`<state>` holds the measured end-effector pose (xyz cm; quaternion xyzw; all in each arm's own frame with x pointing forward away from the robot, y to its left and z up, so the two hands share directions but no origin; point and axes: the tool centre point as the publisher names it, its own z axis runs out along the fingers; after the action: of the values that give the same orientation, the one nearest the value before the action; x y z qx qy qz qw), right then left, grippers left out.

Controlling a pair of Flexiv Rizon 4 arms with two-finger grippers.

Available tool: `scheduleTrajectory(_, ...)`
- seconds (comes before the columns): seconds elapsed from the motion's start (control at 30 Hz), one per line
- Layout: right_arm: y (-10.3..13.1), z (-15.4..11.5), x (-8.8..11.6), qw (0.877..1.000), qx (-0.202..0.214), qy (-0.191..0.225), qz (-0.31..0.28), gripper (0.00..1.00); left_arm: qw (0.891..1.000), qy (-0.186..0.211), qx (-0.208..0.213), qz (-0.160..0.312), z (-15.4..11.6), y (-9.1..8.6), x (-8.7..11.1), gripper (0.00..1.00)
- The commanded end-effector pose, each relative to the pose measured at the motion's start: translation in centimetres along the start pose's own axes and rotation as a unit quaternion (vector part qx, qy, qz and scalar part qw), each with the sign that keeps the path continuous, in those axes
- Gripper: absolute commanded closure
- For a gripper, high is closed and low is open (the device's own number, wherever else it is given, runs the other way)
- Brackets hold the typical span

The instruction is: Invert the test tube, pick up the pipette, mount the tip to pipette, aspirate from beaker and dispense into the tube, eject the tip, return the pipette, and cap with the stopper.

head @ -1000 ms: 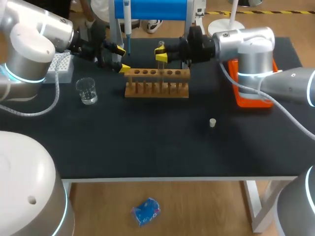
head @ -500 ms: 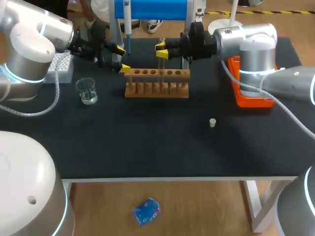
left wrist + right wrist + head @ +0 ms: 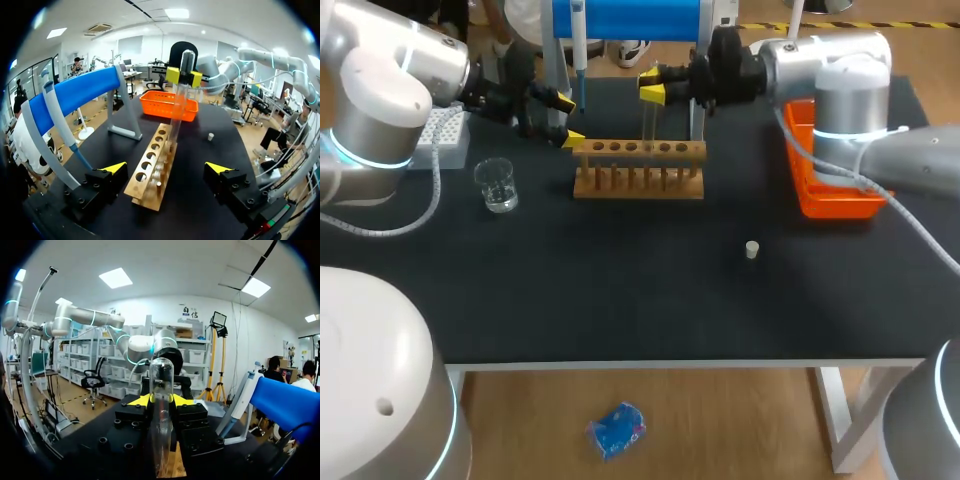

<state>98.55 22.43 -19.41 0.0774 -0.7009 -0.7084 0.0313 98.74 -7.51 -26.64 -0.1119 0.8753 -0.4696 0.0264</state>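
Head view. Right gripper: closed on the test tube, which is upside down over the wooden rack. Left gripper: near the rack's left end, holding nothing. Beaker: left of the rack. Stopper: alone on the table, well apart from the rack. Pipette: hanging on its blue stand.

Left wrist view. Left gripper: fingers spread wide, with the rack between and ahead of them. Test tube: upside down, clamped near its top by the right gripper.

Right wrist view. Right gripper: both fingers pressed on the test tube, whose rounded end extends past the fingertips.
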Motion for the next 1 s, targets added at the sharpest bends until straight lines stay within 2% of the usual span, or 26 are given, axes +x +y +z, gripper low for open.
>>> scheduleTrajectory(0.03, 1.3, -0.4, 0.5, 1.0, 0.009, -0.003, 0.001, 1.0, 1.0, 0.001, -0.001, 0.0, 0.0, 0.0, -0.1, 0.0)
scheduleTrajectory(0.2, 1.8, -0.3, 0.7, 1.0, 0.014, 0.001, 0.005, 1.0, 1.0, 0.001, -0.001, 0.0, 0.0, 0.0, -0.1, 0.0)
scheduleTrajectory(0.3, 1.9, -0.4, 0.9, 0.999, 0.017, -0.002, 0.027, 1.0, 1.0, 0.001, -0.001, 0.0, 0.0, 0.0, -0.1, 0.0)
scheduleTrajectory(0.33, 1.8, -0.6, 1.1, 0.999, 0.019, -0.003, 0.039, 1.0, 0.999, -0.026, -0.011, 0.037, -0.3, -0.4, 0.3, 0.0)
scheduleTrajectory(0.4, 1.8, -1.1, 1.4, 0.997, 0.002, -0.007, 0.075, 1.0, 0.991, -0.073, 0.017, 0.113, -1.3, -1.5, 1.4, 0.0)
scheduleTrajectory(0.47, 1.8, -1.6, 1.9, 0.993, -0.011, -0.002, 0.114, 1.0, 0.97, -0.11, 0.018, 0.215, -2.0, -2.2, 2.9, 0.0)
scheduleTrajectory(0.53, 2.0, -2.1, 2.5, 0.986, -0.041, 0.004, 0.16, 1.0, 0.955, -0.122, 0.036, 0.267, -2.6, -2.9, 4.1, 0.0)
scheduleTrajectory(0.6, 2.1, -2.6, 2.9, 0.977, -0.051, 0.013, 0.207, 1.0, 0.944, -0.114, 0.039, 0.308, -3.0, -3.4, 5.0, 0.0)
scheduleTrajectory(0.63, 2.1, -2.7, 3.1, 0.966, -0.068, 0.034, 0.246, 1.0, 0.943, -0.099, 0.049, 0.315, -3.1, -3.7, 5.4, 0.0)
scheduleTrajectory(0.67, 2.3, -2.7, 3.5, 0.956, -0.084, 0.049, 0.277, 1.0, 0.945, -0.054, 0.064, 0.316, -3.1, -3.9, 5.7, 0.0)
scheduleTrajectory(0.7, 2.6, -2.6, 3.9, 0.949, -0.094, 0.056, 0.296, 1.0, 0.953, -0.028, 0.088, 0.29, -3.2, -4.0, 5.8, 0.0)
scheduleTrajectory(0.73, 3.0, -2.8, 4.0, 0.953, -0.069, 0.049, 0.291, 1.0, 0.962, -0.009, 0.116, 0.248, -3.3, -4.2, 5.6, 0.0)
scheduleTrajectory(1.0, 3.0, -2.8, 4.0, 0.953, -0.069, 0.049, 0.291, 1.0, 0.962, -0.009, 0.116, 0.248, -3.3, -4.2, 5.6, 0.0)
